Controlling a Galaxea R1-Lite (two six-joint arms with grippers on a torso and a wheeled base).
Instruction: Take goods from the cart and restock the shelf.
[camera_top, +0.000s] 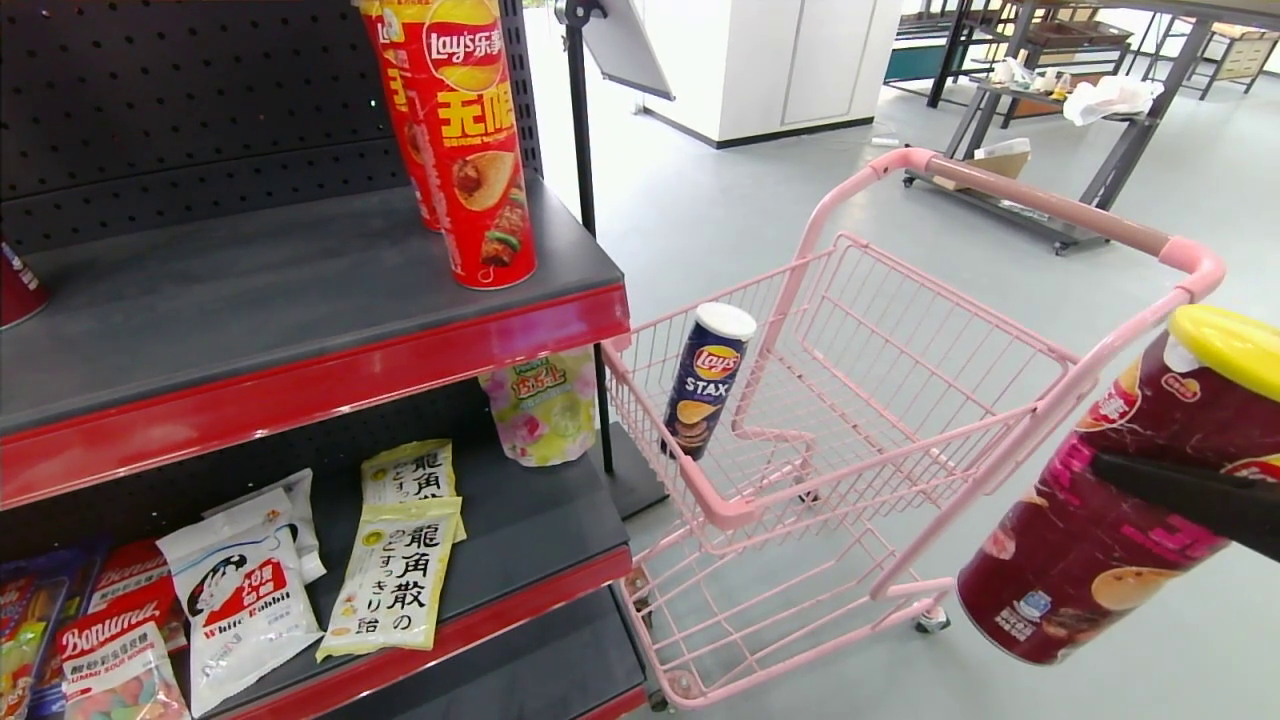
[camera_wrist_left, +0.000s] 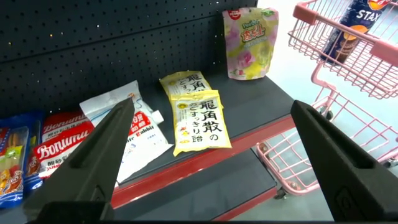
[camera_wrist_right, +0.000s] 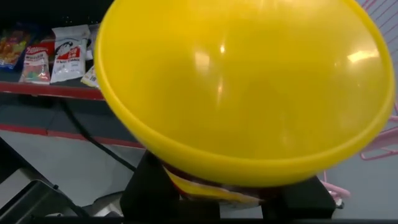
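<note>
Head view, maroon chip can (camera_top: 1060, 560) clamped in right claw (camera_top: 1150, 490), beside cart (camera_top: 1040, 400)

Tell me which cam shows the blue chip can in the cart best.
Head view: the blue chip can shows nearly whole, standing in the pink cart corner nearest the shelf. Left wrist view catches part of the can behind cart wires. Right wrist view faces a yellow lid.

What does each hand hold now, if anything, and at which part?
The right hand grips the dark red chip can about the middle of its side, below the yellow lid. The left hand is open and empty.
</note>
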